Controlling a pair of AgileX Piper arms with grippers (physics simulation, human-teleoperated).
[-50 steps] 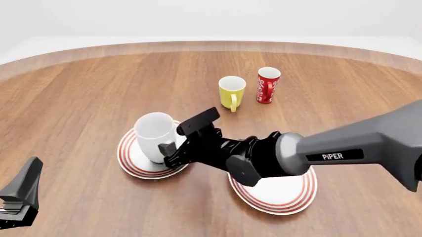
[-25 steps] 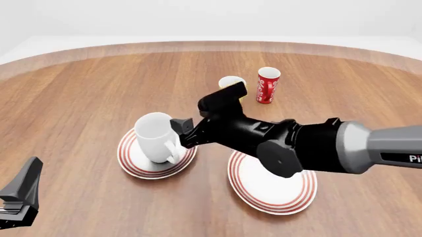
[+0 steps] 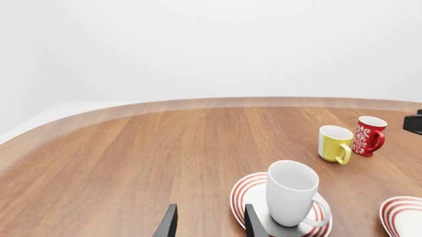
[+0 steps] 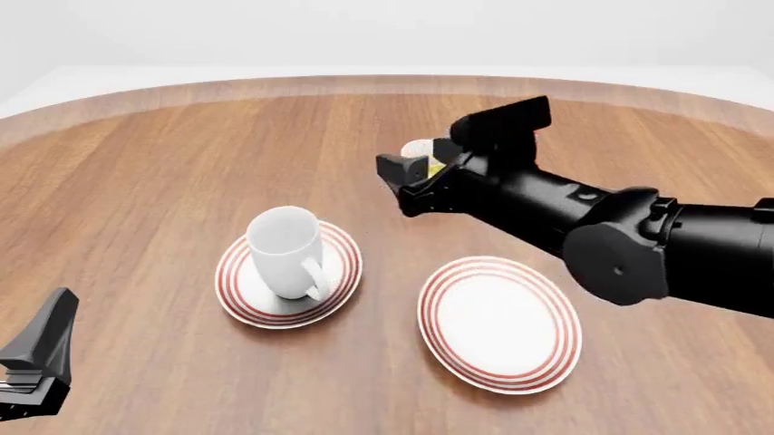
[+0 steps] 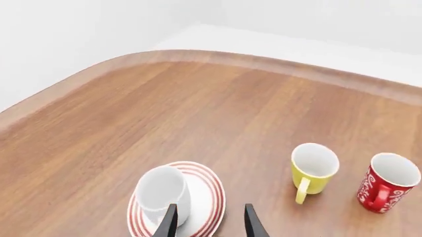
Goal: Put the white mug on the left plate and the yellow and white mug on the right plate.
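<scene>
Right claw (image 4: pixel 418 177) reaches forward above the counter (image 4: pixel 145 163), open and empty, yellow mug (image 5: pixel 313 169) ahead of it, white mug (image 4: pixel 288 252) on left plate (image 4: pixel 236 288) behind. Left claw (image 3: pixel 207 224) open. Three cups, two plates.

White mug (image 4: pixel 288 251) standing upright on left plate (image 4: pixel 286 275), handle facing near side. Right plate (image 4: pixel 498 323) lying bare just right of left plate. Right gripper (image 4: pixel 405 172) hovering beyond both plates, arm hiding most of yellow and white mug (image 4: pixel 420 149). Left gripper (image 4: pixel 34 361) sitting well left of left plate, nearer camera.
</scene>
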